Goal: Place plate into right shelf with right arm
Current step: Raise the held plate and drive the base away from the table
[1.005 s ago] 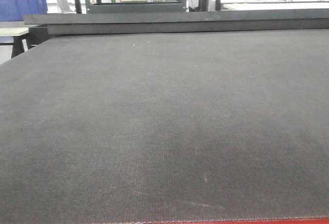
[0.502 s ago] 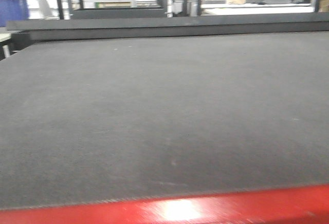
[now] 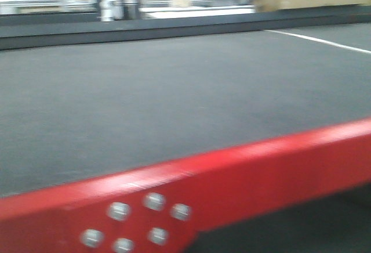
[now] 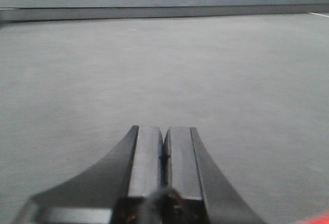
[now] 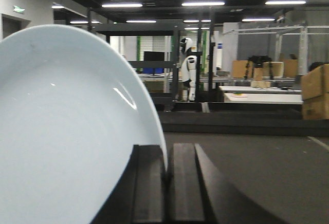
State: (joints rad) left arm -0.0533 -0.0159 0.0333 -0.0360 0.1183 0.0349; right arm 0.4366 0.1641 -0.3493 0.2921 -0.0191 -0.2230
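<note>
The white plate (image 5: 67, 126) fills the left half of the right wrist view, held on edge. My right gripper (image 5: 166, 154) is shut on its rim, one black finger on each face. In the left wrist view my left gripper (image 4: 164, 136) is shut with nothing between its fingers, low over the dark grey tabletop (image 4: 164, 70). The right shelf is out of view. Neither gripper nor the plate shows in the front view.
The front view shows the grey tabletop (image 3: 174, 90) and its red frame (image 3: 232, 177) with bolts, running at a slant. Cardboard boxes (image 5: 314, 93) stand at the right. A white humanoid robot (image 5: 187, 75) and tables stand far behind.
The front view has swung and pulled back: the red table frame rose into the lower frame and now runs at a slant, and the background slid left.
</note>
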